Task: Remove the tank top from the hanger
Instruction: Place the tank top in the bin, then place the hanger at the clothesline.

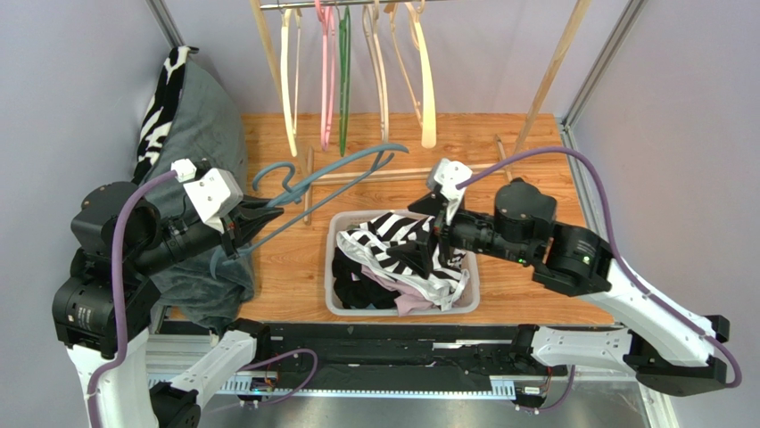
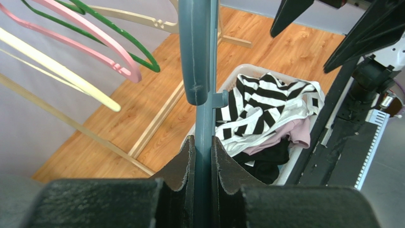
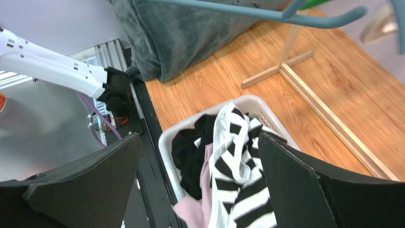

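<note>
Wood covers the table [image 1: 526, 152], and plain grey walls stand around it. Closest to the front runs a black bar [image 1: 401, 343] where both arms are fixed.

Just past the bar sits a white basket [image 1: 332, 267] full of clothes. The tank top [image 1: 401, 250] has black and white stripes. It lies on top of the pile in the basket, apart from the hanger. Under it are a pink piece [image 1: 410, 303] and a black piece [image 1: 357, 281].

The right gripper [image 1: 437, 236] hangs right over the basket. In its own camera the right gripper [image 3: 198, 137] has its two fingers spread very wide and holds nothing. The tank top [image 3: 233, 142] shows in the gap below them. I cannot tell if a finger touches the cloth.

On the left, the left gripper [image 1: 268, 217] is up in the air beside the basket. It pinches a blue-grey hanger [image 1: 339, 174] tight. In its own camera the left gripper [image 2: 203, 142] has its fingers close together, with the thin bar of the hanger [image 2: 195, 47] squeezed between them. The hanger reaches up and to the right, over the wood behind the basket.

Next to the left arm lies a big grey cushion [image 1: 210, 125], with a black and white zebra cloth [image 1: 165, 98] behind it.

At the back, more hangers [image 1: 357, 62] in cream, pink, green and wood hang from a metal rail [image 1: 294, 4].
</note>
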Robot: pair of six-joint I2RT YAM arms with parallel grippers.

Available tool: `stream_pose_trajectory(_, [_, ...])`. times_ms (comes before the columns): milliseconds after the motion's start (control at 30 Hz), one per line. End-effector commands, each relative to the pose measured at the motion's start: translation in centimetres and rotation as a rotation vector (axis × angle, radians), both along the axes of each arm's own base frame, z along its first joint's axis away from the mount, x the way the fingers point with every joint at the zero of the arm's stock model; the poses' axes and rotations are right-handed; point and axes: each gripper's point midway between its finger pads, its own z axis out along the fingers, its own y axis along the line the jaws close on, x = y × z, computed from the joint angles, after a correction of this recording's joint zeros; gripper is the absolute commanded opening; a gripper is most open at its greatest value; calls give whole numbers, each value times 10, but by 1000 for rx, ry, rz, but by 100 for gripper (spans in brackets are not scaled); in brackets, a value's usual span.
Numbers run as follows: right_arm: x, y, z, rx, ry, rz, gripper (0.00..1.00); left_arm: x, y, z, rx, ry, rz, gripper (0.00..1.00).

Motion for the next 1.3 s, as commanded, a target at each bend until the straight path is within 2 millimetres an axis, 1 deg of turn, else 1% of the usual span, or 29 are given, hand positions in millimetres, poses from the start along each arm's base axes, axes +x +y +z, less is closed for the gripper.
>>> stream_pose_trajectory(0, [-21,-52,37,47,-60,-18,100,6,-11,-10,11,86,-69,0])
stream_pose_trajectory(33, [-27,-68,53,99,-83,-32,100,3,-15,-11,12,96,-104,0])
stream_pose_trajectory(67, [-31,-77,63,130,-92,-39,100,0,-16,-12,15,104,-120,0])
stream_pose_trajectory(133, [-43,-102,90,223,-125,-47,100,-6,-19,-17,32,125,-166,0])
stream_pose_trajectory(167, [-45,-110,97,243,-133,-56,100,-11,-19,-22,44,149,-185,0])
stream_pose_trajectory(200, [-49,-120,107,265,-157,-58,100,-13,-21,-26,54,164,-207,0])
stream_pose_trajectory(233, [-51,-128,112,276,-170,-69,100,-16,-22,-28,66,161,-240,0])
stream_pose_trajectory(300, [-42,-141,112,259,-196,-139,100,-22,-23,-40,83,214,-273,0])
stream_pose_trajectory(333, [-40,-144,111,250,-214,-152,100,-25,-25,-42,91,208,-304,0])
stream_pose_trajectory(367, [-38,-146,111,251,-223,-165,100,-32,-25,-48,98,244,-323,0])
stream_pose_trajectory(400, [-37,-144,109,247,-228,-165,100,-33,-26,-52,105,266,-344,0])
stream_pose_trajectory(433, [-35,-140,103,223,-238,-159,100,-39,-28,-53,111,252,-391,0])
stream_pose_trajectory(467, [-33,-137,102,216,-244,-157,100,-49,-27,-60,120,299,-419,0])
stream_pose_trajectory(500, [-35,-133,101,210,-249,-137,100,-51,-28,-63,127,324,-446,0])
stream_pose_trajectory(533, [-32,-124,97,185,-248,-123,100,-57,-30,-66,136,333,-486,0])
stream_pose_trajectory(600, [-35,-114,99,169,-267,-78,100,-63,-30,-75,166,355,-515,0])
stream_pose_trajectory(633, [-31,-103,95,142,-263,-64,100,-72,-32,-81,204,346,-567,0])
stream_pose_trajectory(667, [-34,-99,100,136,-277,-30,100,-76,-33,-86,221,360,-591,0])
stream_pose_trajectory(700, [-35,-92,100,121,-278,-8,100,-78,-35,-90,235,381,-613,0])
stream_pose_trajectory(733, [-29,-80,98,94,-273,-1,100,-80,-37,-92,240,397,-631,0])
stream_pose_trajectory(767, [-26,-77,99,77,-287,0,100,-82,-39,-94,248,415,-655,0])
stream_pose_trajectory(833, [-22,-68,104,71,-299,4,100,-79,-43,-99,260,445,-669,0])
stream_pose_trajectory(867, [-23,-66,106,73,-300,18,100,-82,-44,-102,280,451,-693,0])
stream_pose_trajectory(933, [-22,-56,99,51,-279,41,100,-81,-43,-105,310,438,-689,0])
stream_pose_trajectory(967, [-26,-52,95,45,-267,70,100,-82,-43,-105,316,434,-692,0])
stream_pose_trajectory(1000, [-26,-45,85,27,-240,87,100,-82,-43,-105,321,426,-694,0])
stream_pose_trajectory(1100, [-33,-35,62,-25,-172,144,99,-81,-45,-105,332,422,-703,0])
stream_pose_trajectory(1167, [-37,-32,52,-43,-144,170,98,-78,-46,-107,340,420,-704,0])
stream_pose_trajectory(1267, [-40,-33,39,-56,-113,177,95,-77,-46,-106,340,419,-706,0])
